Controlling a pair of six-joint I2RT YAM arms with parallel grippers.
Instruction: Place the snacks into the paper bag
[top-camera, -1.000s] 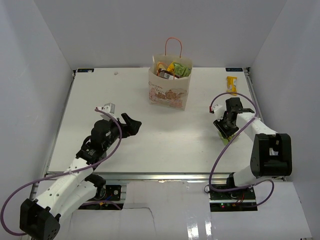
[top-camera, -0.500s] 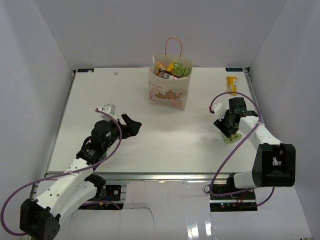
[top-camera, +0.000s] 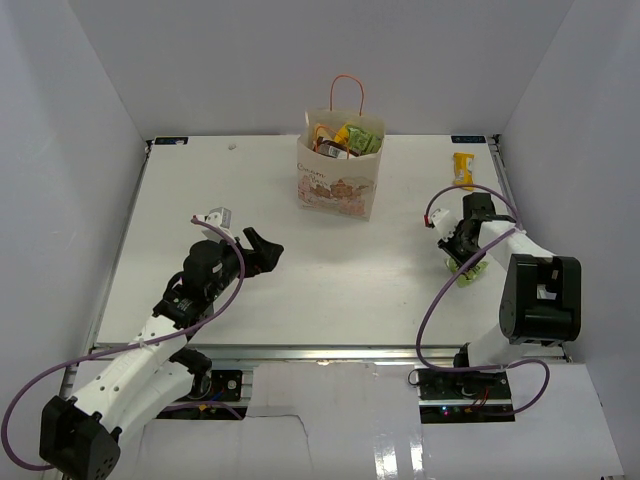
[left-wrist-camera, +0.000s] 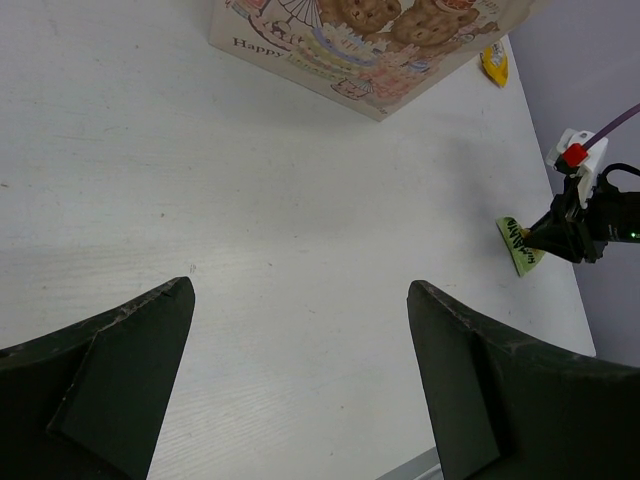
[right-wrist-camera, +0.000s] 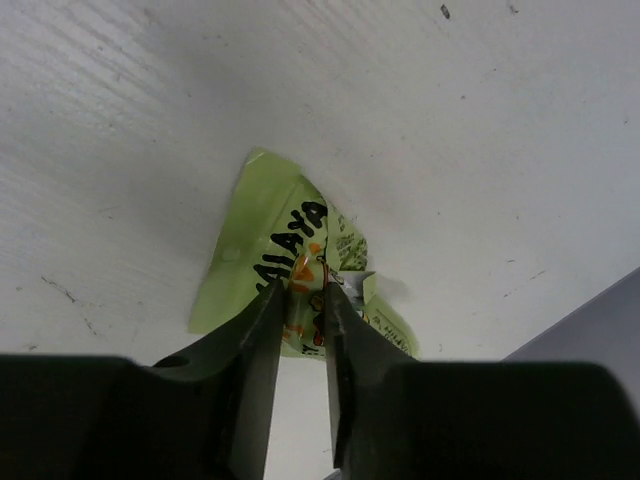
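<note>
The right fingers (right-wrist-camera: 272, 312) are pinched nearly together on a green packet (right-wrist-camera: 255, 245), with only a thin strip of its crumpled printed wrapper showing between their tips. The rest of the packet lies flat on the white counter (top-camera: 200, 190). From above, this green packet (top-camera: 467, 272) sits close to the counter's right edge, roughly halfway between the near and far edges, and the right arm bends down over it.

The left fingers (left-wrist-camera: 120, 365) stand wide apart with nothing between them. They hang over bare counter towards the left near part and point at the far right corner.

The paper bag (top-camera: 338, 180) stands upright near the middle of the far edge, with its thin orange handle rising above its mouth. Its cream front carries a brownish picture and script, and the left wrist view shows the lower part of that print (left-wrist-camera: 370, 40). Several snacks (top-camera: 345, 138) already fill its open top, green, yellow and dark wrappers among them.

One yellow pouch (top-camera: 462, 168) lies alone on the counter close to the far right corner, well apart from both the bag and the green packet.
</note>
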